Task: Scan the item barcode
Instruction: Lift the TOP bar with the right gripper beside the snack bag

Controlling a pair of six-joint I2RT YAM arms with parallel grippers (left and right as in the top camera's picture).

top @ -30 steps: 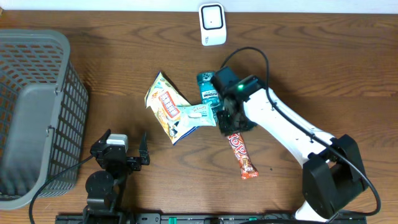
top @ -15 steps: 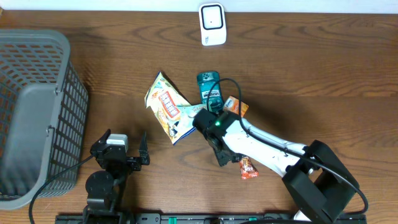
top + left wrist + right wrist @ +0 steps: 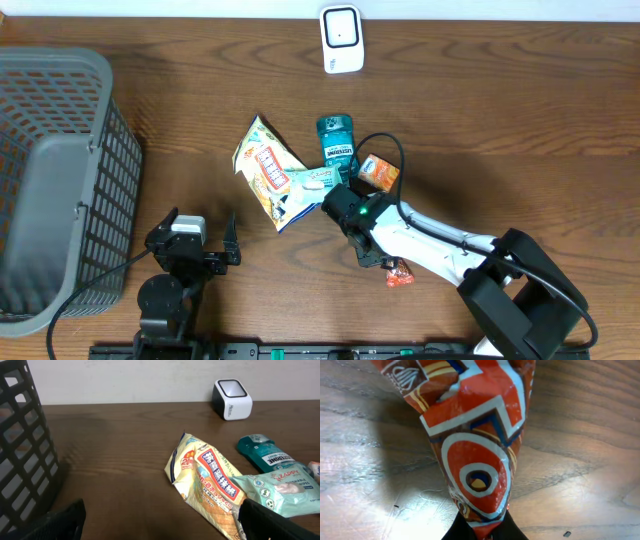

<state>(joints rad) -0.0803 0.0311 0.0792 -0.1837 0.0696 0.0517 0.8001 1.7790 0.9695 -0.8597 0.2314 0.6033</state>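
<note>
One candy bar (image 3: 476,455), end pinched in closed right gripper (image 3: 484,530); left gripper (image 3: 197,235) spread wide near basket (image 3: 112,165).

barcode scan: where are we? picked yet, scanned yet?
Done: the right gripper is shut on one end of the red candy bar. In hand: the bar is under the right arm near the table's front, far from the white scanner at the back edge; I cannot tell whether it is lifted. Left: carry it to the scanner and show the barcode. The left gripper is open and holds nothing.
</note>
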